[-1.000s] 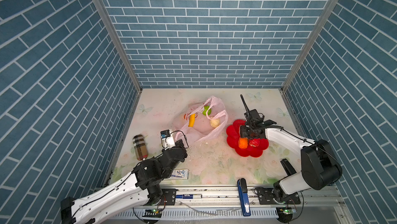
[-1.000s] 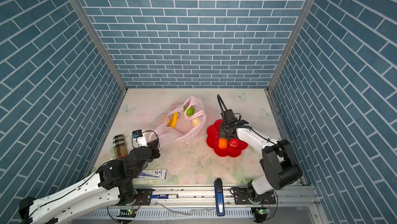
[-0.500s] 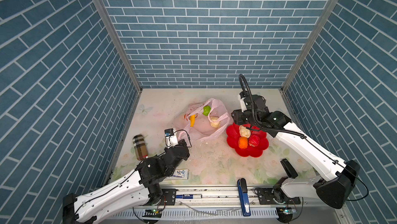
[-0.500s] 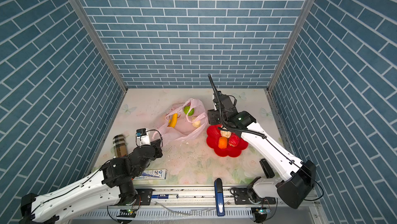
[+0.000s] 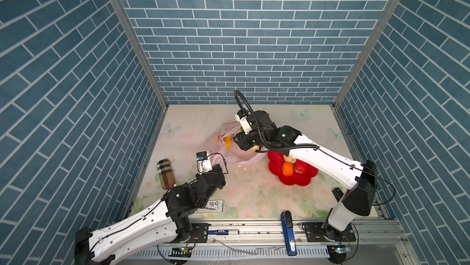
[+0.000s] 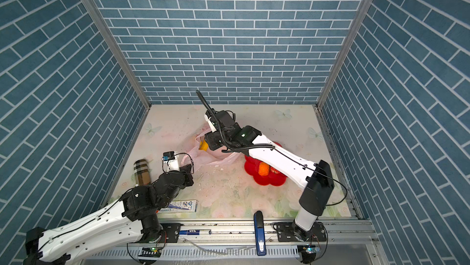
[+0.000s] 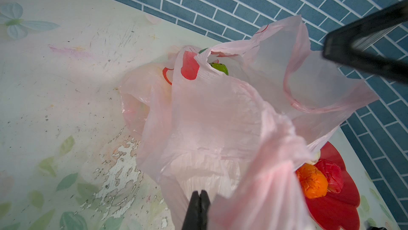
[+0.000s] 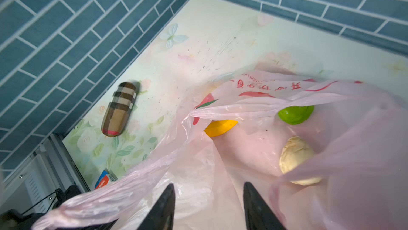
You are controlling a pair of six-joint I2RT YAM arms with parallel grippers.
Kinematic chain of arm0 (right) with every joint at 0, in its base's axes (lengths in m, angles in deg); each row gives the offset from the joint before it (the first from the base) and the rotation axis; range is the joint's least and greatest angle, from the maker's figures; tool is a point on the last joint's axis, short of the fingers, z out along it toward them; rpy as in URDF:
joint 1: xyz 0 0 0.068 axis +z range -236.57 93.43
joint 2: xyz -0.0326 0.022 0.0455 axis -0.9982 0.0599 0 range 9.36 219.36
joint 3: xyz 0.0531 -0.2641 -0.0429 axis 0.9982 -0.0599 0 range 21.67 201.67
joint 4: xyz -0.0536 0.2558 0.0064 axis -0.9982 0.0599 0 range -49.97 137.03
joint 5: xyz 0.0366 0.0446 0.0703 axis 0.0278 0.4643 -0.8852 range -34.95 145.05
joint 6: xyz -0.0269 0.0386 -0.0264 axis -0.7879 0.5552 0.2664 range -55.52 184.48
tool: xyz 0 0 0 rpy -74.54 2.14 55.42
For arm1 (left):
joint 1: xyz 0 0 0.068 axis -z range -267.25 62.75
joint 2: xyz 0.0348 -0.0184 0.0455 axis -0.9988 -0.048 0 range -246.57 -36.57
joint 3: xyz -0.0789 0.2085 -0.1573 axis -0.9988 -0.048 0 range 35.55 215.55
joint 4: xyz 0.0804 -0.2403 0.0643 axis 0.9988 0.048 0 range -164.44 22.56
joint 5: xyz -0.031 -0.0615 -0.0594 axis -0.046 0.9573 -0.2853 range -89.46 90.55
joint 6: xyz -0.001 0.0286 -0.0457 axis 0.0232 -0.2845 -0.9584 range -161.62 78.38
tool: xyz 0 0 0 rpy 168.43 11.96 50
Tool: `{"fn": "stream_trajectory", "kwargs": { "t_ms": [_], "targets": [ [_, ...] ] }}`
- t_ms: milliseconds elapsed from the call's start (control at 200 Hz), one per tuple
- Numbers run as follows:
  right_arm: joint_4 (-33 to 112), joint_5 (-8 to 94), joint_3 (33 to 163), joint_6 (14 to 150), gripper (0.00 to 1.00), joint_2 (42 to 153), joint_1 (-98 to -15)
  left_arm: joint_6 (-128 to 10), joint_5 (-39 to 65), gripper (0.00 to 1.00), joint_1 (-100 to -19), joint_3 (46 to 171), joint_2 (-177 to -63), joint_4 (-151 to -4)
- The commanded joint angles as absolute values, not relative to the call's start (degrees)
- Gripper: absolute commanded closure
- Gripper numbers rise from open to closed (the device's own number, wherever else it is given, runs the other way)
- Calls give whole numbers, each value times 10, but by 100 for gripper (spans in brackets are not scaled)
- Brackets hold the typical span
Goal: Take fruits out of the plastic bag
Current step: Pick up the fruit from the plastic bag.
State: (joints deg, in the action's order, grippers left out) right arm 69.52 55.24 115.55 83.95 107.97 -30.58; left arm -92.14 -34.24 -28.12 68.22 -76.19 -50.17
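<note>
Changed: right hand (image 8: pixel 207 187), apart, brought from red flower-shaped plate (image 5: pixel 302 181) to translucent pale-pink plastic bag (image 7: pixel 209 118).
Left hand (image 7: pixel 199 192): clamped on bag, pulled open.

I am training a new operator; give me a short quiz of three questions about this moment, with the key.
1. True or false: the left gripper is shut on the plastic bag.
2. Where does the orange fruit lie? A) on the red plate B) inside the bag C) on the bare table
3. In the right wrist view, how many fruits show inside the bag?
Key: 1 true. 2 A. 3 three: banana, green ball, beige fruit.
</note>
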Motion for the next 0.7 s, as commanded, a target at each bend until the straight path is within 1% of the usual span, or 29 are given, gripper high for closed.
{"fn": "stream_trajectory", "kwargs": {
  "t_ms": [0, 175, 515, 695],
  "targets": [
    [676, 526, 1183, 843, 52, 1125, -308, -919, -351, 100, -278, 693, -756, -498],
    [673, 527, 1193, 849, 54, 1185, -315, -925, -355, 100, -279, 693, -748, -485],
    [645, 510, 1183, 878, 57, 1251, -370, -950, -357, 100, -279, 675, -735, -461],
    [650, 542, 1193, 872, 56, 1278, -395, -959, -353, 100, -279, 672, -735, -455]
  ]
}}
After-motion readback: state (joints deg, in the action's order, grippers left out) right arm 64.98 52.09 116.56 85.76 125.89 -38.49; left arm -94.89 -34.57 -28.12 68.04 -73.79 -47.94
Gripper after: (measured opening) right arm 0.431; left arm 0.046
